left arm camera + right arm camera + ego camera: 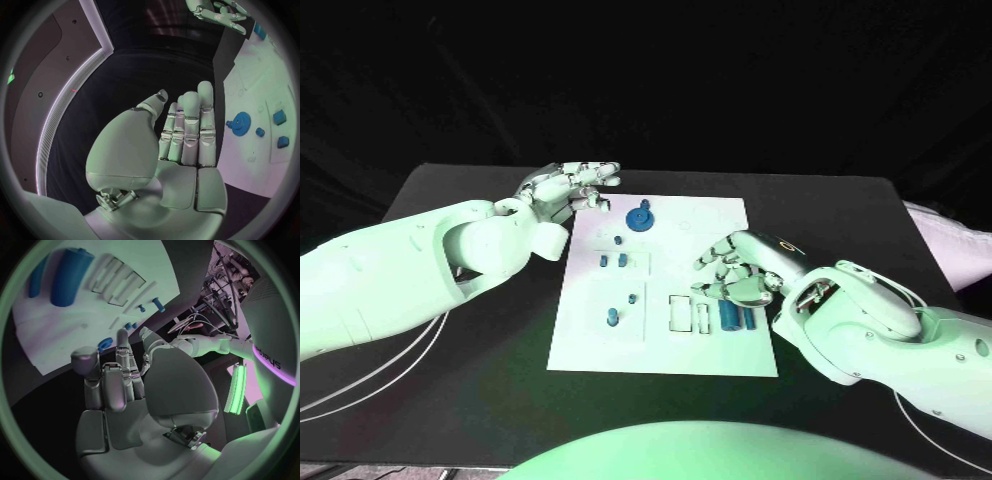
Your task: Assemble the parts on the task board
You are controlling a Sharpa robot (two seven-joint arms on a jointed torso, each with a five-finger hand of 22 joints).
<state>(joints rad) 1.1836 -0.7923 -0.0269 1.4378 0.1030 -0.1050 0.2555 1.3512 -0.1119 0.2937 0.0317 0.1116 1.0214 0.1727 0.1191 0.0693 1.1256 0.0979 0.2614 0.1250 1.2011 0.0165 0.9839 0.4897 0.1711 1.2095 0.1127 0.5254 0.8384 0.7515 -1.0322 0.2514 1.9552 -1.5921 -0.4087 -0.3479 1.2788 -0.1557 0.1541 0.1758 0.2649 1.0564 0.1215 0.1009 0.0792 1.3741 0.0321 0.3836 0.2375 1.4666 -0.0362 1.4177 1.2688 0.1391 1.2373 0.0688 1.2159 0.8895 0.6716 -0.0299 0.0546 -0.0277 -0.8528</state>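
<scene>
While the left hand (571,186) hovers empty-fingered off the task board's (718,215) far-left corner, the right hand (740,272), also holding nothing, is nearer the blue cylinders (737,318) by the near-right edge, their long axes running near-to-far.

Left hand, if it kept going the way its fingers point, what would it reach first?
Probably the task board: the left hand points across its far edge, toward the blue gear. Height is unclear.
</scene>
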